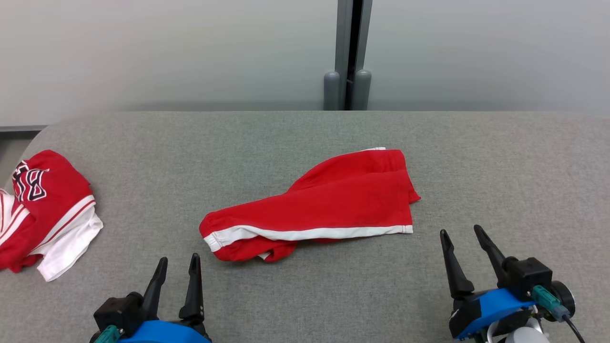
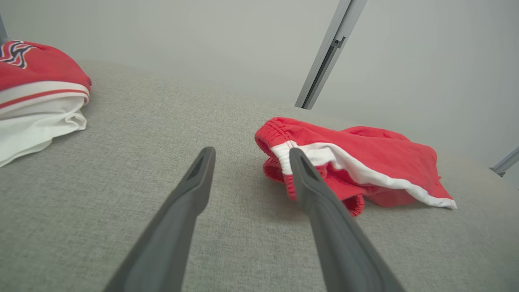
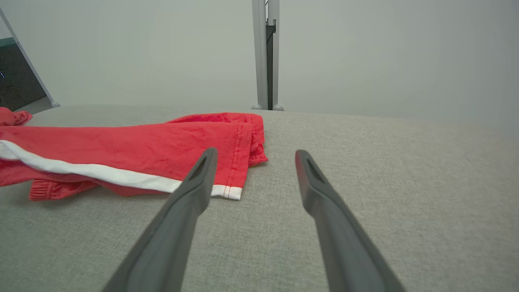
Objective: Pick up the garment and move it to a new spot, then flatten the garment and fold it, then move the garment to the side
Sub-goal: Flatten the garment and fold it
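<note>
Both my left fingers (image 1: pixel 193 290) and right fingers (image 1: pixel 453 271) are spread wide, empty, just short of the rumpled red white-striped shorts (image 1: pixel 333 200) on the grey fabric counter (image 1: pixel 305 138).

A: What can't we make out here?
B: The pile of red-and-white clothes (image 1: pixel 47 209) runs off the head view's left edge, and its dark lettering is folded over — we can't read it.
A: And the red shorts (image 1: pixel 333 200)?
B: Their near edge is tucked under itself, so we can't see that part. The right wrist view's left edge cuts them off — and in the left wrist view a finger (image 2: pixel 328 219) of the left gripper (image 2: pixel 251 150) covers part of them.
</note>
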